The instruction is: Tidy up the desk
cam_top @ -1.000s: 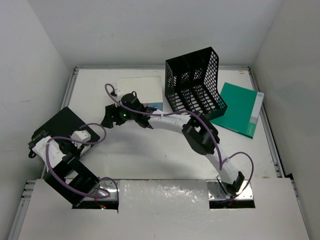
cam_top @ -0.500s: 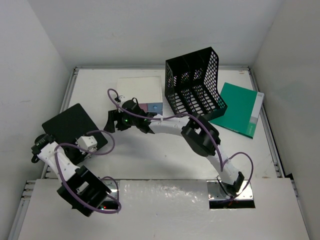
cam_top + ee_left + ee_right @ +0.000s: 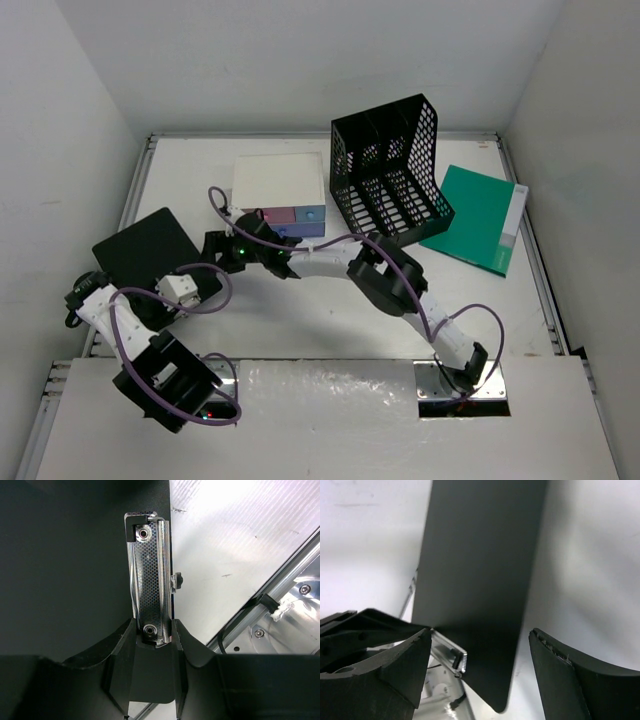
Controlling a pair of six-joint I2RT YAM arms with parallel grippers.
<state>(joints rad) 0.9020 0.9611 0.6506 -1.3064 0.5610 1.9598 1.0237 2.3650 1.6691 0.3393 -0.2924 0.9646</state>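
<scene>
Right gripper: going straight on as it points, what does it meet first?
Likely the black clipboard, dead ahead of the right gripper, fingers open; left gripper grips its metal clip. Depth unclear.

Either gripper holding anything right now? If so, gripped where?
The left gripper is shut on the black clipboard, pinching one end of its chrome clip. The right gripper is open, jaws wide toward the clipboard, holding nothing.

Passable along the near middle of the counter (image 3: 300, 322); blocked left by black clipboard (image 3: 140, 250), behind by drawer box (image 3: 278, 178) and mesh rack (image 3: 390, 170), right by green folder (image 3: 480, 215).
</scene>
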